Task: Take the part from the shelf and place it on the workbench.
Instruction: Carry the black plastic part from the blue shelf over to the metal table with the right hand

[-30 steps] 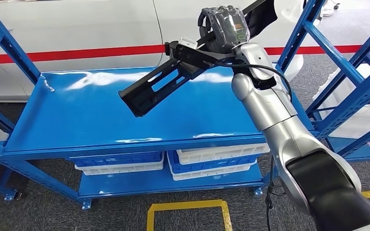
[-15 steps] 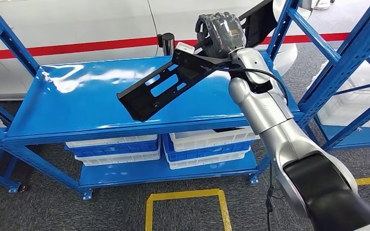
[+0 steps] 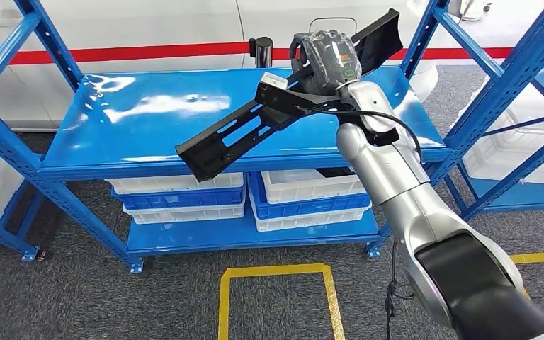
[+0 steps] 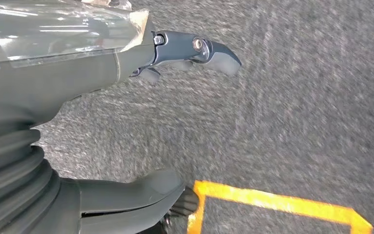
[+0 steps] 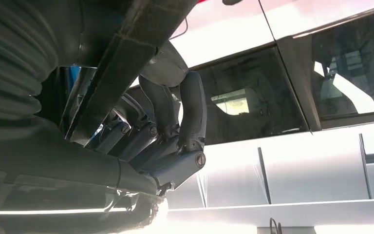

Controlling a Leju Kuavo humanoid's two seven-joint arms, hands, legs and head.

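A long black slotted part (image 3: 244,133) hangs in the air above the front of the blue shelf (image 3: 134,124), tilted with its lower end toward me. My right hand (image 3: 328,58) grips it near its upper end, and a black flap of the part (image 3: 377,37) sticks out behind the hand. In the right wrist view the hand (image 5: 168,139) has its fingers curled round the black part (image 5: 121,58). My left hand (image 4: 141,122) hangs over grey carpet with thumb and fingers apart and nothing between them.
Blue and white bins (image 3: 184,200) (image 3: 312,198) sit on the lower shelf. Blue rack uprights (image 3: 14,127) (image 3: 496,92) stand at both sides. A yellow floor marking (image 3: 276,273) lies in front of the shelf. A white car with a red barrier belt in front of it stands behind.
The whole picture has shifted, so the camera has moved: the shelf now sits farther away and more floor shows. The right hand still holds the part raised off the shelf.
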